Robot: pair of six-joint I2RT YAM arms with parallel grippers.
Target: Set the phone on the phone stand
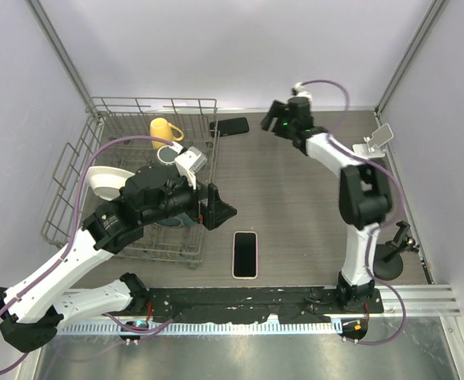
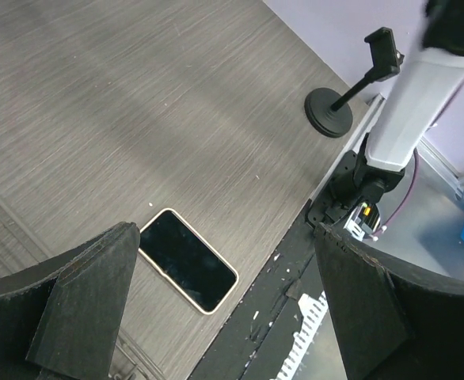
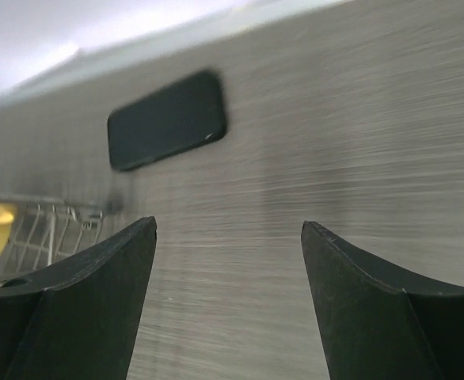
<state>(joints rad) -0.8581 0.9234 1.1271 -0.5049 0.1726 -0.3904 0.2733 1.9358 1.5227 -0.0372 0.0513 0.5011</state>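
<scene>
Reaching for phone (image 3: 167, 120), right gripper (image 1: 270, 120) jaws apart, empty
Phone sits ahead-left of it; next likely: close in, pinch edges, carry to stand (image 1: 377, 141)

The left end effector (image 2: 226, 233) hangs above the desk (image 2: 137, 103), its fingers (image 2: 81, 305) spread wide with nothing between them. A pale-cased phone (image 2: 188, 271) lies flat on the desk, screen up. A black round-based clamp holder (image 2: 331, 109) stands well apart from it.
</scene>
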